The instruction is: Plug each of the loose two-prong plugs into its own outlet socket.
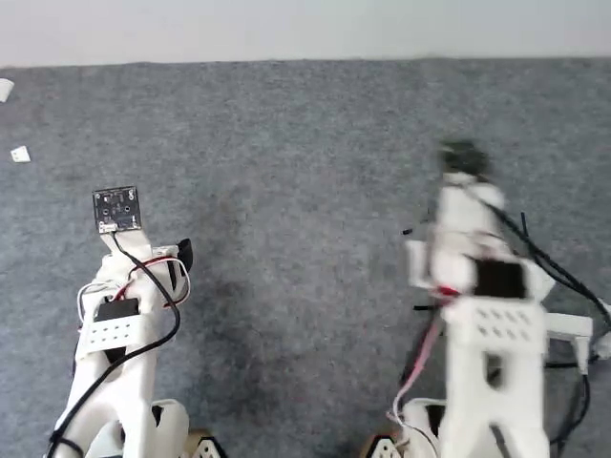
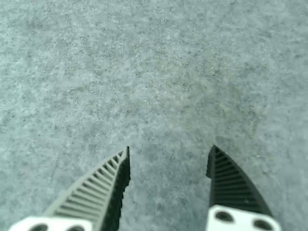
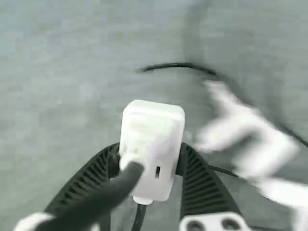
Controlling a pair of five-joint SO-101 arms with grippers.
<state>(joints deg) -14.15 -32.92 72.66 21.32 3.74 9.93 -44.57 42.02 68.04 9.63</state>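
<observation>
My right gripper [image 3: 149,147] is shut on a boxy white outlet socket, with a dark cable [image 3: 103,192] leaving the socket toward the wrist. Just past the socket lies a blurred white piece [image 3: 245,130] with a thin black cable [image 3: 178,66] curving beside it; I cannot tell whether it is a socket. In the high view the right arm [image 1: 477,267] stands at the right, its dark gripper [image 1: 461,157] over the carpet. My left gripper [image 2: 168,151] hangs open above bare grey carpet with nothing between its fingers. The left arm [image 1: 124,305] is at the lower left.
Grey carpet [image 1: 305,172] covers the table up to a pale wall at the back. Two small white scraps [image 1: 19,154] lie at the far left. A white part with black cables [image 1: 571,329] sits by the right arm's base near the right edge.
</observation>
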